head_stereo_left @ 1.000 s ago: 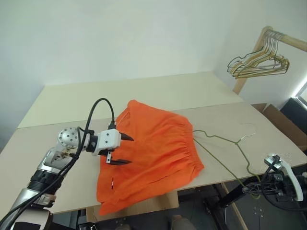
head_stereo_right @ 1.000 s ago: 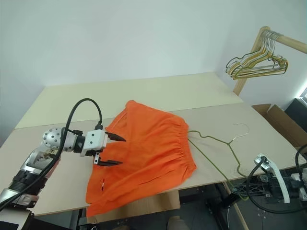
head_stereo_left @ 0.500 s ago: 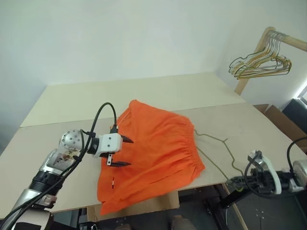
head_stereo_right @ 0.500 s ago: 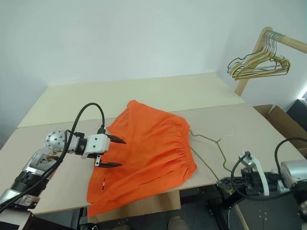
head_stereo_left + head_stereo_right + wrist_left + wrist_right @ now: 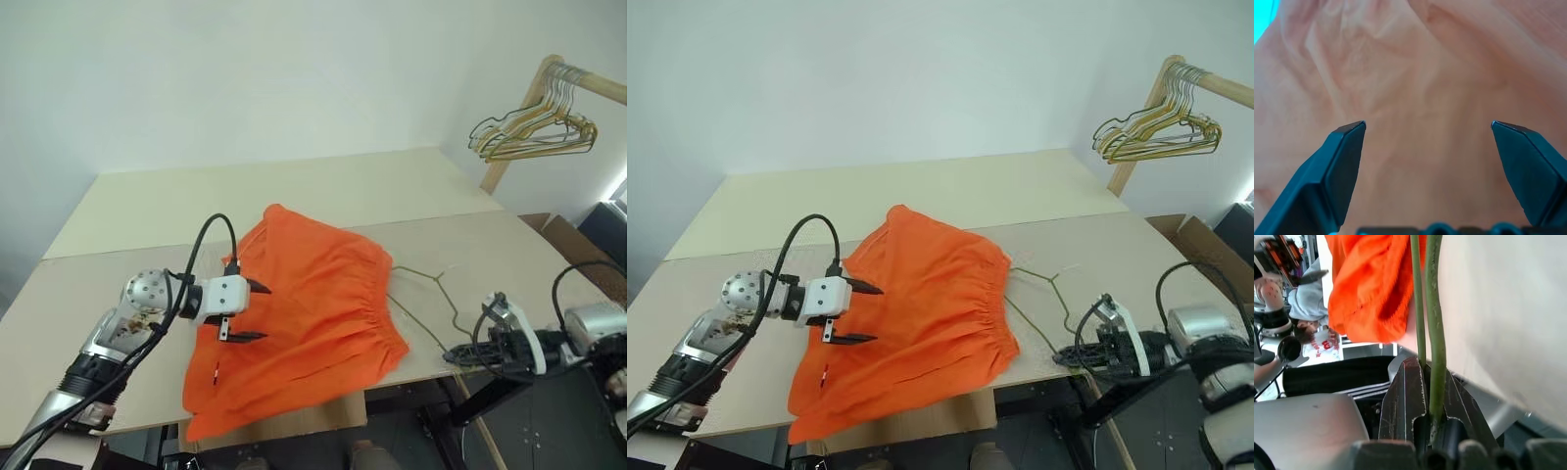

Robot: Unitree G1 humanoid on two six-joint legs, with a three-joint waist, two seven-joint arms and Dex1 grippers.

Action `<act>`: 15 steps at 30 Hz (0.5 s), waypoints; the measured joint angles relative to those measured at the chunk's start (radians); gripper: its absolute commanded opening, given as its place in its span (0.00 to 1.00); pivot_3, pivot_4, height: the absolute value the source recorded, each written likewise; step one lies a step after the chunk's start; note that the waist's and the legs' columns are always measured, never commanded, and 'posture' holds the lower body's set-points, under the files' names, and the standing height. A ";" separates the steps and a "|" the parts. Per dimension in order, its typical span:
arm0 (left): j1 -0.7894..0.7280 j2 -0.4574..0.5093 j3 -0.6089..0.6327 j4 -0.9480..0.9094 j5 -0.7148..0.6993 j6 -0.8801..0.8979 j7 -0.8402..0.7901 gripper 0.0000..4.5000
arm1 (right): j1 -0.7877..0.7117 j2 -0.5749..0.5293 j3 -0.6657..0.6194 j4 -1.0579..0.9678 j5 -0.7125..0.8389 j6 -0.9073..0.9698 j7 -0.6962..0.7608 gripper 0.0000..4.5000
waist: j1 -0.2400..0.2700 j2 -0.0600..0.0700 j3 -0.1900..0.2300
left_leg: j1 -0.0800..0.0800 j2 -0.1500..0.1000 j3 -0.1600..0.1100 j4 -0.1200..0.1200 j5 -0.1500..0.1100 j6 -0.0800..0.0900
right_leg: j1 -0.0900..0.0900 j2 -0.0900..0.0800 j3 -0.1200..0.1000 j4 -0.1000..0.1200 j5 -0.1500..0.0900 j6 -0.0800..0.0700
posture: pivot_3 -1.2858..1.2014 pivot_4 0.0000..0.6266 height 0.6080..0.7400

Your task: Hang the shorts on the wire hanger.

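Two grippers work around the shorts (image 5: 304, 313) on the table (image 5: 147, 211): nearest, right gripper (image 5: 1076, 358), pinching the wire hanger (image 5: 421, 304), has drawn it closer toward the waistband; beyond, left gripper (image 5: 250, 311) hovers spread over the shorts. Next, probably threading the hanger inside

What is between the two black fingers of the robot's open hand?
In the left wrist view, only the shorts lie between the left gripper's fingers; the orange cloth spreads under the wide gap.
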 measured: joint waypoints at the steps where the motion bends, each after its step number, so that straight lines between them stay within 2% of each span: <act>1: 0.002 0.000 0.000 0.000 0.001 0.000 0.002 0.99 | -0.012 0.011 0.002 0.025 -0.006 -0.011 0.000 0.00 | 0.001 0.000 0.000 | 0.000 0.000 0.000 0.000 0.000 0.000 | 0.000 0.000 0.000 0.000 0.000 0.000 | 0.50 0.00 1.00; 8: 0.022 0.009 0.001 -0.002 0.017 0.000 0.019 0.99 | -0.027 0.054 0.049 0.054 -0.003 -0.041 0.000 0.00 | 0.022 0.000 0.000 | 0.000 0.000 0.000 0.000 0.000 0.000 | -0.001 0.000 0.000 0.001 0.000 0.000 | 0.51 0.00 1.00; 15: 0.031 0.018 0.001 -0.008 0.020 0.000 0.031 0.99 | -0.097 0.157 -0.031 0.233 -0.076 -0.105 0.004 0.00 | 0.023 -0.001 -0.001 | 0.001 0.000 0.000 0.003 0.000 0.000 | 0.000 0.001 0.000 0.006 0.000 0.000 | 0.51 0.00 1.00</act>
